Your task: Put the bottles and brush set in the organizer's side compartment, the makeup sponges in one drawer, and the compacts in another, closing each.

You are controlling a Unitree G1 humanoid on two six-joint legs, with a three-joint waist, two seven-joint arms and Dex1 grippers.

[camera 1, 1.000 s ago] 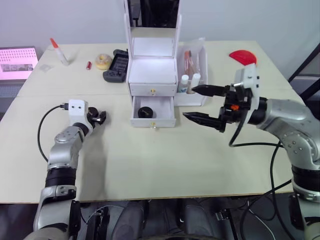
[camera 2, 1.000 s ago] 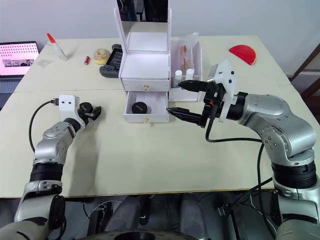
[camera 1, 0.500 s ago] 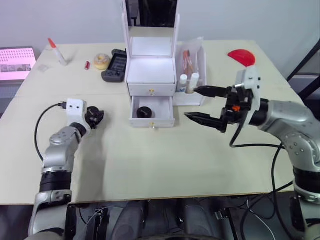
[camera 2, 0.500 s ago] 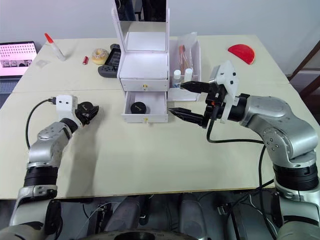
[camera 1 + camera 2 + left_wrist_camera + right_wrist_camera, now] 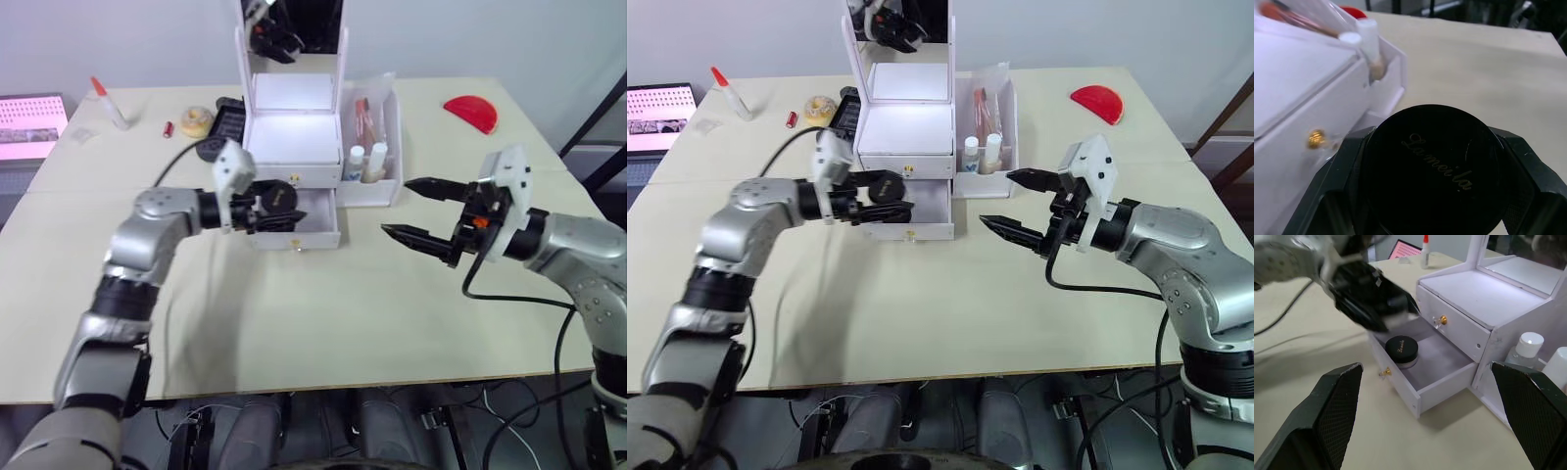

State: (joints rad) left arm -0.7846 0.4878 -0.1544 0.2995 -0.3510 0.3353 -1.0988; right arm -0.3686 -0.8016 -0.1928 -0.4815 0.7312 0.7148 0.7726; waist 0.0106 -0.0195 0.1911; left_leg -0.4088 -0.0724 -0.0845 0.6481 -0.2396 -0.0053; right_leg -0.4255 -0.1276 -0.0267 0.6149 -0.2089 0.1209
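The white organizer [image 5: 294, 137] stands mid-table with its upper drawer closed and its lower drawer [image 5: 1442, 364] pulled open. One black compact [image 5: 1401, 348] lies inside that drawer. My left gripper [image 5: 282, 208] is shut on a second compact [image 5: 1435, 166] and holds it over the drawer's left part. Both bottles [image 5: 359, 162] [image 5: 378, 159] and the brush set [image 5: 372, 113] stand in the side bin. To the right of the drawer my right gripper [image 5: 396, 208] hovers open, holding nothing. The makeup sponges are out of view.
Beside the organizer on the left lie a dark game controller [image 5: 221, 122], a yellow roll [image 5: 199, 120], a small red item [image 5: 168, 128] and a glue bottle [image 5: 106, 101]. A red half-round object [image 5: 471, 110] sits at the back right.
My left arm has swung from the table's left side over to the open drawer, carrying the compact. My right gripper has drawn back a little to the right, still open.
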